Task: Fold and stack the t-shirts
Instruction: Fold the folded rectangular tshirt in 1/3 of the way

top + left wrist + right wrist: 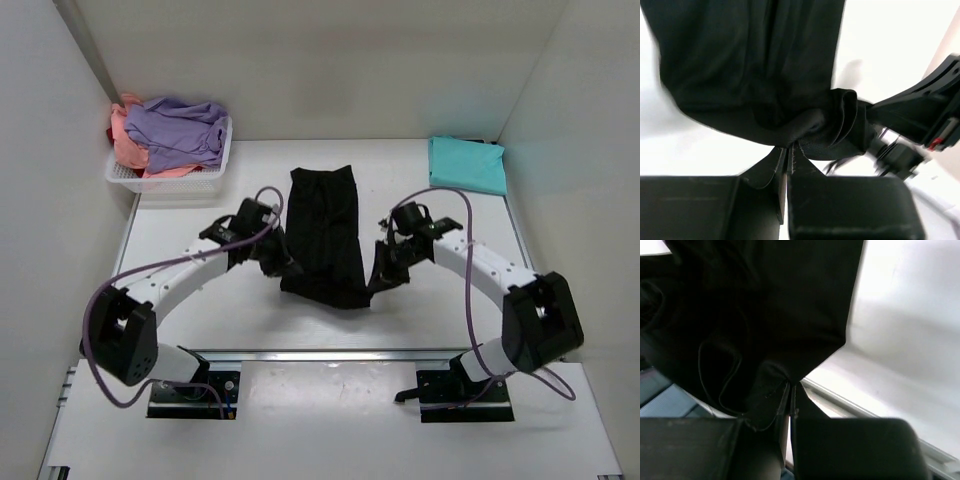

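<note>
Both claws are closed on cloth. The left claw (787, 152) pinches a bunched near-left corner of the black shirt (325, 225), and the right claw (790, 388) pinches its near-right corner, jaws pressed flat with the fabric between them in both wrist views. The black shirt sits mid-bench (240, 315) as a narrow strip. Its long axis runs from the near edge toward the far edge, so all of it lies beyond the claws. The near end looks gathered and a little lifted between the two grips, while the far end lies flat. We can't see the neck label. We judge the step in hand as the crosswise fold, with the near hem going over to the far end along that axis. Each arm is on its own side of the strip and about equally close, so neither leads. The risk is one corner slipping, or the two claws travelling unevenly and skewing the fold. The teal shirt (466, 164) lies folded flat at the far right corner, well apart from the black one, and is likely the stack spot. The basket (172, 181) at the far left corner holds the lavender shirt (178, 128) on top, the salmon shirt (128, 150) under it and a bit of red shirt (113, 133) at its left, all crumpled and not yet folded.
</note>
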